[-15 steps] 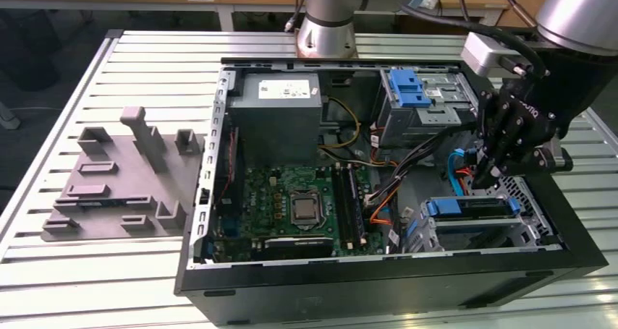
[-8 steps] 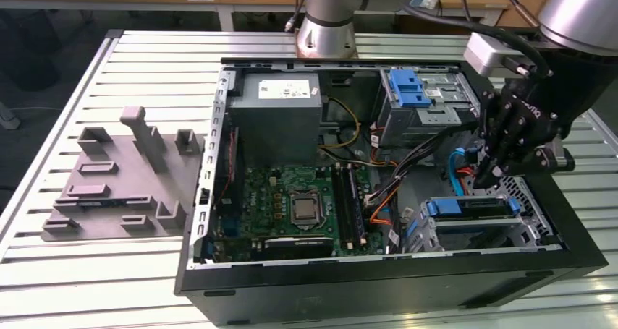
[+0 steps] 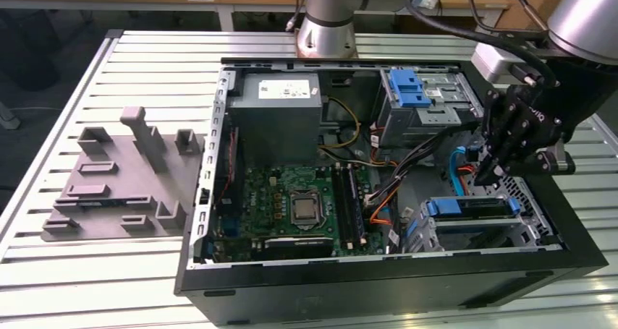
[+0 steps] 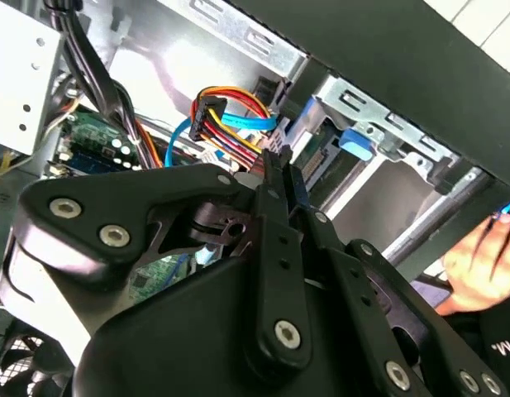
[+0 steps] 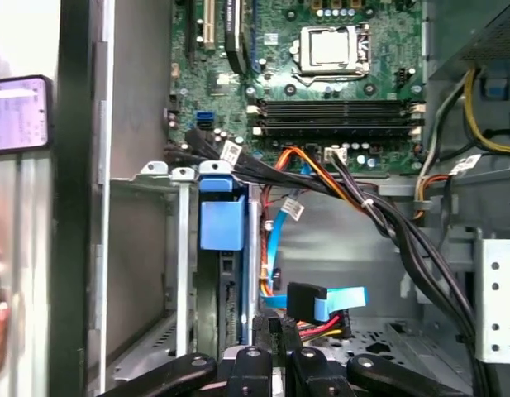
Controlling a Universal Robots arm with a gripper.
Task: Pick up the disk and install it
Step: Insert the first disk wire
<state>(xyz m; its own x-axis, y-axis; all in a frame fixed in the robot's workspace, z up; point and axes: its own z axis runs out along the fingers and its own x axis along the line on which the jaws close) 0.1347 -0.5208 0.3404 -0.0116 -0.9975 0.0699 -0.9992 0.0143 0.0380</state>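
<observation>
Over the case's drive cage, the gripper, jaws together, hovers at twelve o'clock of the seated disk; install looks nearly finished.

The disk, a flat drive with blue plastic rails, sits seated in the metal drive cage at the lower corner of the open computer case, on the exterior view's right. Its blue front tab faces the motherboard side. In the first wrist view the disk stands on edge inside the cage, blue tab outward.
</observation>
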